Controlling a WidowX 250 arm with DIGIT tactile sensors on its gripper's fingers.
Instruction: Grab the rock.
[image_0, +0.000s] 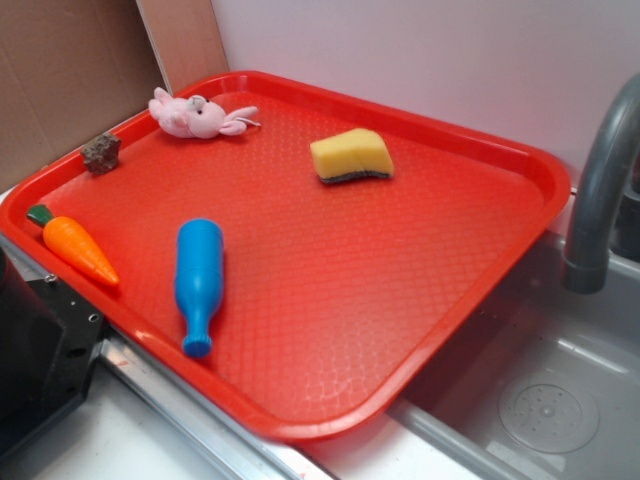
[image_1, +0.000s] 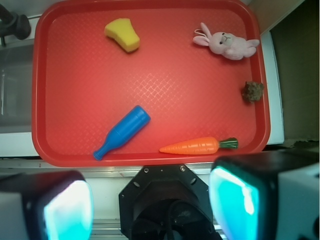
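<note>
A big red plastic tray (image_1: 75, 100) holds everything. The tool (image_1: 150, 205) hangs above its near edge, jaws spread wide and empty. A blue plastic bottle (image_1: 122, 131) lies flat by the tray's near edge. The small rough brown-grey rock (image_1: 253, 91) sits on the tray's rim, near the pink plush bunny (image_1: 227, 44).

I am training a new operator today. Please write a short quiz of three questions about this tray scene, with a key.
1. True or false: the rock lies by the tray rim, between the pink bunny and the carrot.
2. Which item lies nearest the faucet? A) blue bottle B) yellow sponge C) the carrot
3. Is the hand open or shut, and does it hold anything?

Key:
1. True.
2. B.
3. Open; its fingers stand wide apart before the tray's near edge, with nothing between them.
</note>
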